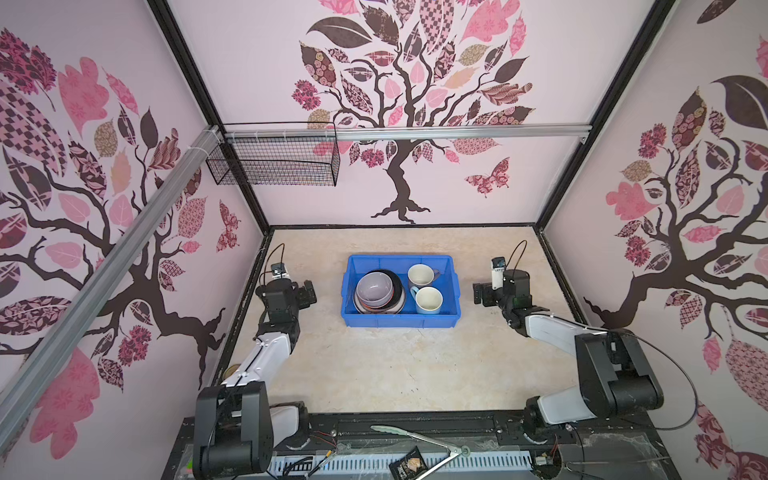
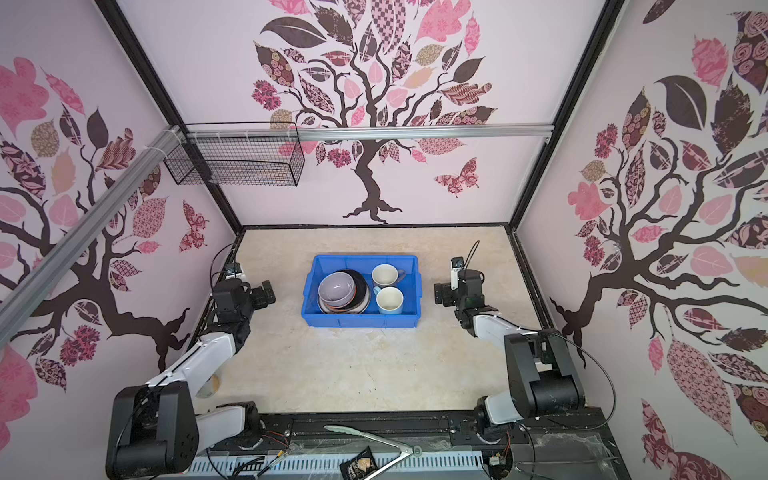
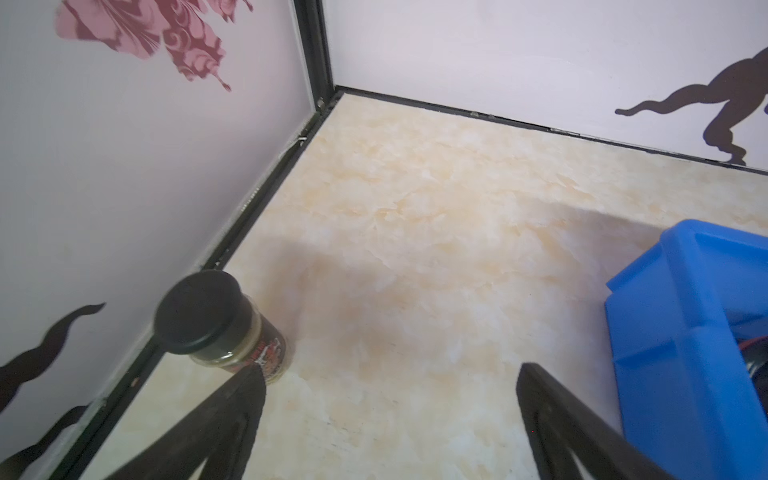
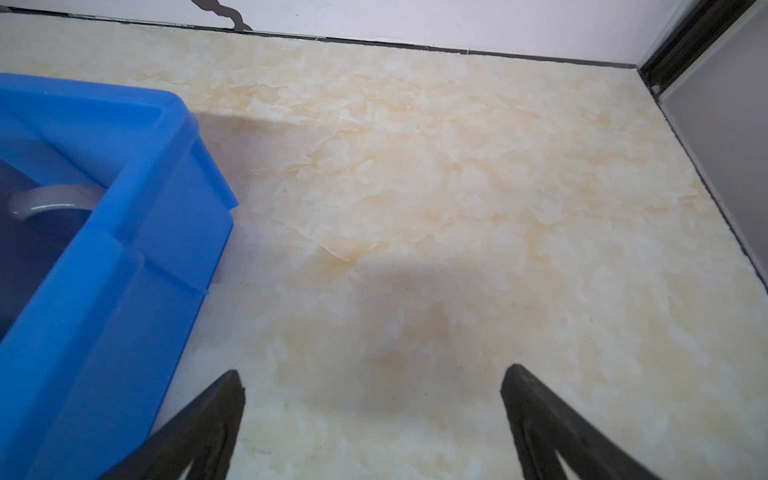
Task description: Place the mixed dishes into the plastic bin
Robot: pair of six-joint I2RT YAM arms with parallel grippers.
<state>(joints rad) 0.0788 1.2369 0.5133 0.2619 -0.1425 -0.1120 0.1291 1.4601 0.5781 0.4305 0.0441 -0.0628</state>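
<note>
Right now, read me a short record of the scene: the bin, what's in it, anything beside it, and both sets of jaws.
bin: blue, mid-table
plates: stacked in the bin's left part
bowl: upright on the plates, grey inside
mugs: two, upright in the bin's right part, one behind the other
jar: dark lid, standing on the table outside the bin, near the left jaws
left jaws: open, empty, left of the bin
right jaws: open, empty, right of the bin

glossy plastic bin, marbled matt tabletop
</note>
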